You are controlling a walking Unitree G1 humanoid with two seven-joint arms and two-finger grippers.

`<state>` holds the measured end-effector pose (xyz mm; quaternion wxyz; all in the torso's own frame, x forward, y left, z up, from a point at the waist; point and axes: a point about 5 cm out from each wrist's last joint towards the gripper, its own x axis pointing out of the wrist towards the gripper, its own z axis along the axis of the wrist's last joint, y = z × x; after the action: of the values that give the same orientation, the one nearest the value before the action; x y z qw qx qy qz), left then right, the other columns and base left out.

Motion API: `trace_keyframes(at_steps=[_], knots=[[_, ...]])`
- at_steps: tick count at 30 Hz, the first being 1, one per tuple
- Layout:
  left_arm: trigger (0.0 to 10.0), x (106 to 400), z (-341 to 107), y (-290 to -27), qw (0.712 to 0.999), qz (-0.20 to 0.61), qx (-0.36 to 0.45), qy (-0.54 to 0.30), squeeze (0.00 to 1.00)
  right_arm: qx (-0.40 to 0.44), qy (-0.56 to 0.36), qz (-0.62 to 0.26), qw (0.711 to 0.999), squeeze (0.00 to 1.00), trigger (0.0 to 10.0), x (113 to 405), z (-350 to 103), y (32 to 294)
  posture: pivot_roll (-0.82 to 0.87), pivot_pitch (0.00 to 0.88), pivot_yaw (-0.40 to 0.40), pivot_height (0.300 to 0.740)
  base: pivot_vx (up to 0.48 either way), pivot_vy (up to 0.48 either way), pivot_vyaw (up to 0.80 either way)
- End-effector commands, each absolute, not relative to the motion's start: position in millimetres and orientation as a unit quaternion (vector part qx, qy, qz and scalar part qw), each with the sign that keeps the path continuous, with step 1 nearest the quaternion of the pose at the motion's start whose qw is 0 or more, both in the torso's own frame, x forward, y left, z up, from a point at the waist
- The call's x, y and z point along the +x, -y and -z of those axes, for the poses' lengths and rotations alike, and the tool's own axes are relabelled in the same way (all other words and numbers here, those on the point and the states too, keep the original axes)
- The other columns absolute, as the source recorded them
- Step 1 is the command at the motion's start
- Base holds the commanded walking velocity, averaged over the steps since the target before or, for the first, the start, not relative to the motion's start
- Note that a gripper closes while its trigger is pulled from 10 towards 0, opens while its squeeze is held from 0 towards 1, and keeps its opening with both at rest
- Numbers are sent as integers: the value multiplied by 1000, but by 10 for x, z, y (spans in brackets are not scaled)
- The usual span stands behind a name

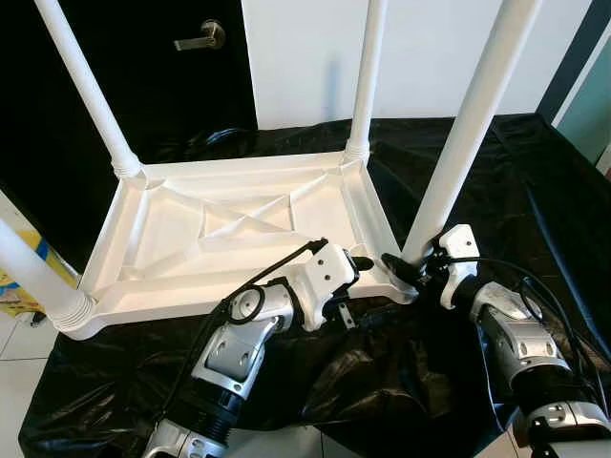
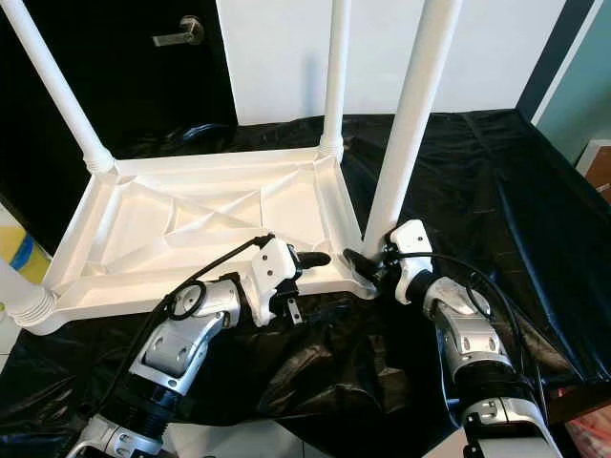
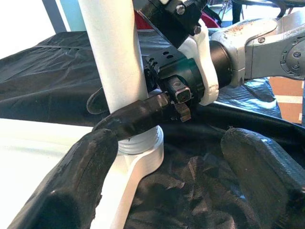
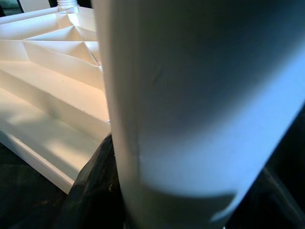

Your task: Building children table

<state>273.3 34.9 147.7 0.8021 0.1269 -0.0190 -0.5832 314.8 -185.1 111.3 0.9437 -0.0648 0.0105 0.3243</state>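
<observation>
The white children's table (image 1: 239,224) lies upside down on a black cloth, with a leg standing at each corner. My right gripper (image 1: 401,267) is shut on the base of the near-right leg (image 1: 468,124), just above its ribbed socket. In the left wrist view one of its black fingers (image 3: 138,117) wraps the front of that leg (image 3: 114,52). The right wrist view has the leg (image 4: 200,95) pressed close between dark fingers (image 4: 95,186). My left gripper (image 1: 358,262) hovers open at the table's near rim, a little left of that leg, holding nothing.
The black cloth (image 1: 382,382) hangs over the front edge of the support. A dark door with a lever handle (image 1: 202,38) and a white wall stand behind. A yellow and blue object (image 1: 29,277) sits at the far left over tiled floor.
</observation>
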Motion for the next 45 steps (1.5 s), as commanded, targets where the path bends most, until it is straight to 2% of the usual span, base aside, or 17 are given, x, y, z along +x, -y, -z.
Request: trace_keyframes(at_steps=[1,5,12,14,22,25,28,29,36,41,45], knots=[[10000,2779,-1451,-365,826,549,128,17,0,-60,-33,-320,945,0,10000,3106,-1008,1859,-126,0,2,740,0,0,0],[10000,2774,-1446,-365,826,549,128,17,0,-60,-33,-313,947,0,10000,3093,-993,1853,-128,0,2,740,0,0,0],[10000,2752,-1431,-359,826,550,126,14,0,-72,-49,-237,968,0,10000,3068,-896,1847,-131,0,1,740,0,0,0],[10000,2738,-1420,-355,825,551,124,13,0,-59,-53,-181,980,0,10000,3053,-855,1847,-133,0,1,740,0,0,0],[10000,2718,-1415,-355,824,553,122,11,0,-26,-49,-99,994,0,10000,3010,-845,1761,-138,0,4,740,0,0,0],[10000,2710,-1410,-355,824,554,121,9,0,-15,-41,-23,999,0,10000,2971,-851,1710,-141,0,7,740,0,0,0],[10000,2708,-1410,-353,823,555,121,9,0,-13,-38,14,999,0,10000,2954,-850,1696,-142,0,7,740,0,0,0],[10000,2709,-1412,-347,823,555,120,9,0,-9,-34,60,998,0,10000,2914,-837,1636,-141,0,9,740,0,0,0],[10000,2703,-1411,-354,820,559,122,8,0,14,-37,68,997,0,10000,2838,-820,1427,-146,0,19,740,0,0,0],[10000,2719,-1421,-353,818,562,125,9,0,-8,-17,72,997,0,10000,2832,-895,1434,-154,0,29,740,0,0,0],[10000,2734,-1433,-348,817,563,126,11,0,9,-17,60,998,0,10000,2844,-914,1407,-153,0,31,740,0,0,0]])
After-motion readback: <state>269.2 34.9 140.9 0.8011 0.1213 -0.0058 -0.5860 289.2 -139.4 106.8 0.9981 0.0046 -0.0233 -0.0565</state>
